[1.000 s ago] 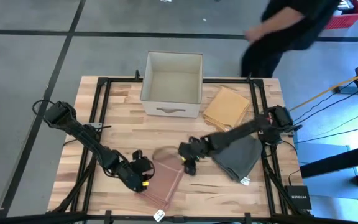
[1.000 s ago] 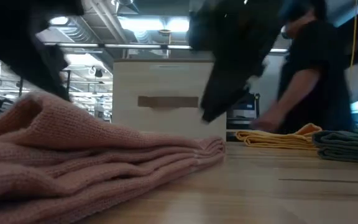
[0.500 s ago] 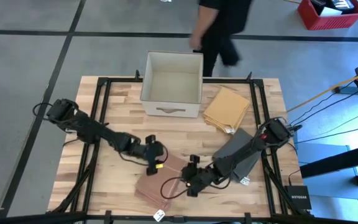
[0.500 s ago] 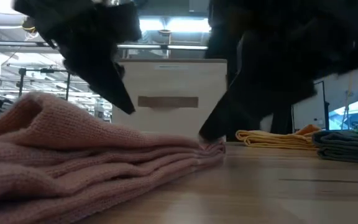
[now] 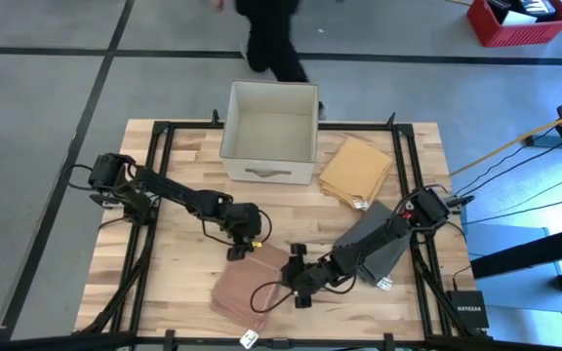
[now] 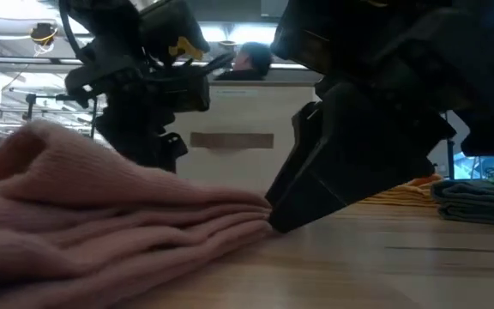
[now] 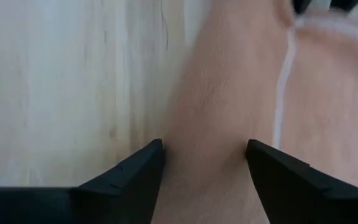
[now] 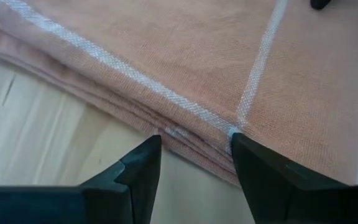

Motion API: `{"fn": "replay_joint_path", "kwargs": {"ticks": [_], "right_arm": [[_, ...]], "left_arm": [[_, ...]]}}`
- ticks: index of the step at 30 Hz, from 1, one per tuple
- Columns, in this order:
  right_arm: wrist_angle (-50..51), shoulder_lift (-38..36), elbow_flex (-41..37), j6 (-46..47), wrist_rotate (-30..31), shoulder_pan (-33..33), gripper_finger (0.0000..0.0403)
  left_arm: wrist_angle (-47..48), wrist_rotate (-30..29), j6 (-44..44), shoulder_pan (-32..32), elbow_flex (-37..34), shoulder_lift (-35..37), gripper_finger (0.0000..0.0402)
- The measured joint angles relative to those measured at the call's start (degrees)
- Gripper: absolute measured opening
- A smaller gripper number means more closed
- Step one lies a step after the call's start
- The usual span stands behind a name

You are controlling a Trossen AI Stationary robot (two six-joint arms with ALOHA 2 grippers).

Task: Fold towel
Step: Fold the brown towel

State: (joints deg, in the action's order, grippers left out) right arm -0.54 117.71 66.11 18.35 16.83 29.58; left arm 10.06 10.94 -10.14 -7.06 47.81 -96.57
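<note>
A pink towel lies folded in several layers near the table's front edge; the low view shows its stacked folds. My left gripper hovers open over the towel's far left corner, one finger over the wood and one over the cloth. My right gripper stands open at the towel's right edge, its fingers either side of the corner where two white stripes cross. Its tip is down at table height. My left gripper: I cannot tell whether its fingertips touch the cloth below them. My right gripper: one fingertip stands right against the folded right edge of the towel at table height. I cannot tell whether it touches.
A white open box stands at the table's far middle. A folded yellow towel and a folded grey towel lie at the right, the grey one under the right arm. A person walks behind the table.
My left gripper has gone from the towel's near left side toward the far edge and right, to the towel's far corner. My right gripper has come down toward the near edge, to the towel's right edge. The raised loop of towel still stands, and the folded stack is about the same size.
</note>
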Motion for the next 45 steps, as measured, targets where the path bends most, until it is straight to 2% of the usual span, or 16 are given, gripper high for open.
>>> {"fn": "replay_joint_path", "kwargs": {"ticks": [5,9,12,17,19,24,28,31,35,40,45], "right_arm": [[0.4,0.0,-0.1,-3.8,0.5,-0.1,0.02],[0.6,0.0,-0.1,-5.2,0.7,-0.4,0.02],[2.7,-0.5,0.4,-5.8,1.0,-0.5,0.02],[13.4,-5.2,3.6,-8.4,3.6,0.5,0.02],[16.9,-8.5,3.9,-8.7,6.4,1.5,0.02],[27.5,-13.9,2.6,-7.6,16.0,4.1,0.02],[33.4,-16.1,1.9,-4.4,21.6,5.2,0.02],[36.8,-16.2,1.1,-2.0,23.6,5.3,0.02],[38.6,-16.3,1.2,-0.7,24.2,5.3,0.02],[38.2,-16.3,1.2,-0.8,25.1,5.3,0.02],[38.4,-16.3,1.2,-0.8,25.2,5.3,0.02]], "left_arm": [[2.4,0.9,2.8,0.7,-0.5,0.0,0.0209],[2.8,2.2,3.1,0.5,-0.7,0.0,0.0179],[2.9,2.4,1.9,-0.2,-0.8,0.0,0.0132],[3.6,2.2,-0.4,-1.2,-0.8,0.0,0.0026],[5.9,1.8,-1.9,-0.9,-0.6,0.4,0.0012],[19.2,-6.3,-3.8,1.6,-0.1,3.4,0.0022],[29.5,-18.4,-5.6,4.5,-0.3,6.2,0.0014],[30.8,-25.4,-5.7,7.0,-0.4,7.1,0.0015],[30.1,-25.9,-4.9,9.9,-0.4,7.1,0.0043],[30.2,-25.6,-4.2,11.5,-0.3,7.1,0.0118],[35.2,-19.8,-3.1,11.4,3.6,7.2,0.0187]]}}
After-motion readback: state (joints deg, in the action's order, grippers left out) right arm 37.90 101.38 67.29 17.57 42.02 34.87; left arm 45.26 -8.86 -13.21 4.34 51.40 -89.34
